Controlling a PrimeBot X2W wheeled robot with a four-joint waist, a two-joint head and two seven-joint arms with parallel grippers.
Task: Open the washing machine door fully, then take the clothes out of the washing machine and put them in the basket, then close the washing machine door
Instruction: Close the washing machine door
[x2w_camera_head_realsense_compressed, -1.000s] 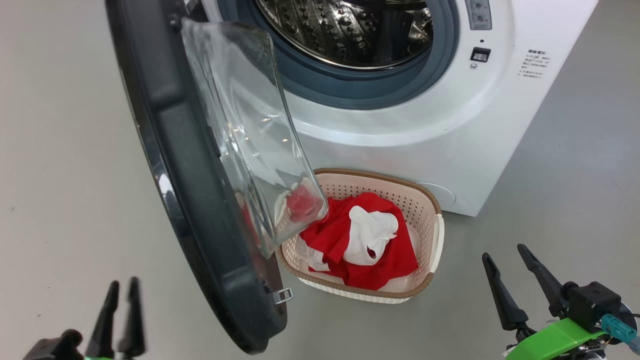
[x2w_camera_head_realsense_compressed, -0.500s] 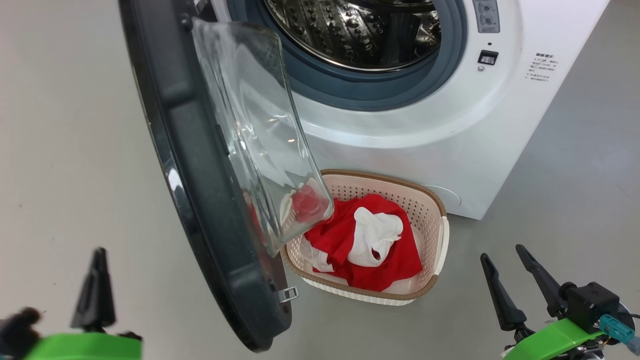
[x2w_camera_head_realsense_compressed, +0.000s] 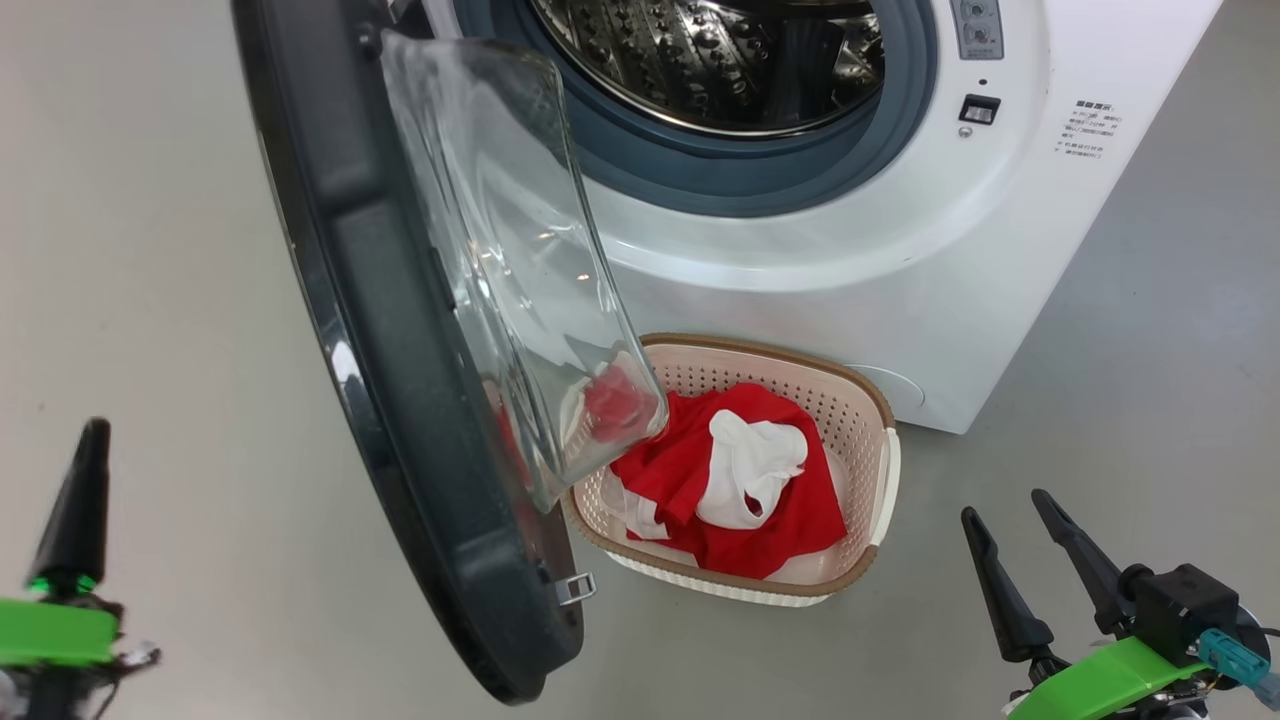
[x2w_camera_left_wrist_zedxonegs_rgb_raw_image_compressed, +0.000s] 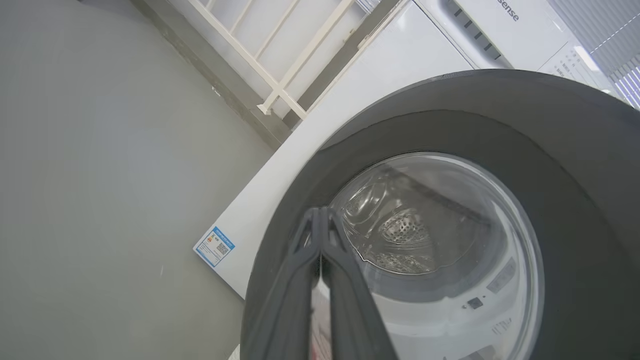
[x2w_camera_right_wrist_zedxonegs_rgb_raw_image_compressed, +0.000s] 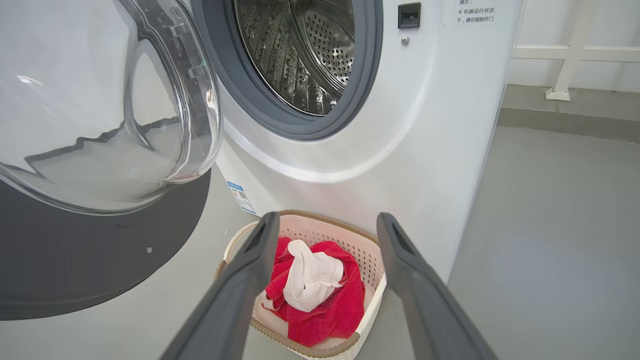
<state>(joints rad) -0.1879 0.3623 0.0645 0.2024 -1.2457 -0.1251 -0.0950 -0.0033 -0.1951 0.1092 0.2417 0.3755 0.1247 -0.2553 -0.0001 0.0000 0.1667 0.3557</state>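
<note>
Floor (x2w_camera_head_realsense_compressed: 150, 250): smooth, plain grey; fills left side and lower edge of head view.
On it:
- washing machine (x2w_camera_head_realsense_compressed: 900, 270), white, upper centre to upper right
- basket (x2w_camera_head_realsense_compressed: 790, 385), cream, perforated, brown rim, lower centre, just beside machine's front base
- white rail post (x2w_camera_right_wrist_zedxonegs_rgb_raw_image_compressed: 557, 75), upper right of right wrist view, on raised grey strip

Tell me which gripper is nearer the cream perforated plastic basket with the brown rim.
Right. The right gripper, open, sits just right of the cream perforated basket; the left gripper, shut, is far across, beyond the open round black-rimmed washing machine door.
</note>
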